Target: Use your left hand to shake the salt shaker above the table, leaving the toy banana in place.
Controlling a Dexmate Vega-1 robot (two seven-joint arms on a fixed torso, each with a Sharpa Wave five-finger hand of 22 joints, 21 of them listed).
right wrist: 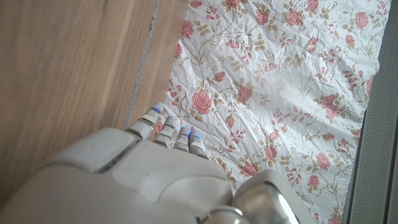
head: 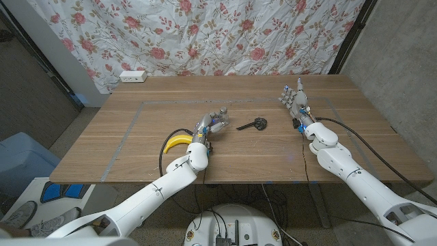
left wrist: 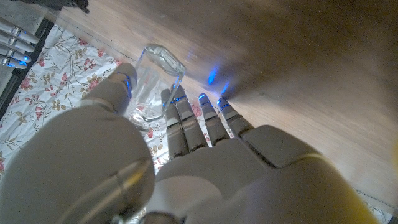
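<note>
My left hand [head: 207,130] is around the clear glass salt shaker [head: 219,123], not yet closed on it, near the middle of the wooden table [head: 136,160]. In the left wrist view the shaker [left wrist: 155,81] sits between the thumb and the fingers [left wrist: 186,124] of that hand [left wrist: 186,168]; whether it touches the wood I cannot tell. The yellow toy banana [head: 178,141] lies on the table just left of the hand, close to the forearm. My right hand [head: 295,102] stands at the right of the table with fingers apart and nothing in it, and the right wrist view shows it [right wrist: 161,174] reaching toward the floral curtain.
A small black object [head: 256,124] lies on the table right of the shaker. A white power strip [head: 133,76] sits at the back left edge. A grey tape outline [head: 130,126] marks the tabletop. A blue bin [head: 20,164] stands on the floor at the left.
</note>
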